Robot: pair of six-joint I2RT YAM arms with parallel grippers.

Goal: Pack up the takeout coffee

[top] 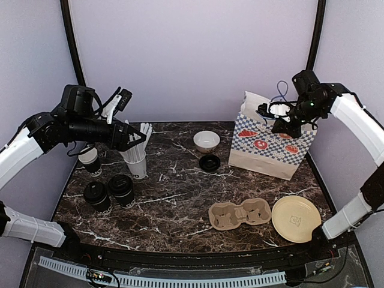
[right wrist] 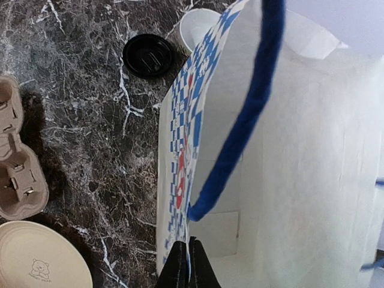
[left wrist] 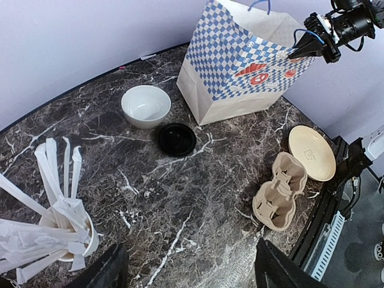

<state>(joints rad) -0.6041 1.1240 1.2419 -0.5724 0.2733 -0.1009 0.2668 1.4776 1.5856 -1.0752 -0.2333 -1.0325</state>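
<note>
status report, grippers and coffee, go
Left gripper open, beside the cup of sticks. Right gripper shut on paper bag rim. Black cups on table at left, unpacked. Loose lid lies between cups and bag.

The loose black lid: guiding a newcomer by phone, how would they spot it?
Find the blue checkered paper bag, back right on the dark marble table. Left of its base, in front of the small white bowl, lies the round black plastic lid. It alone sits on no cup.
</note>
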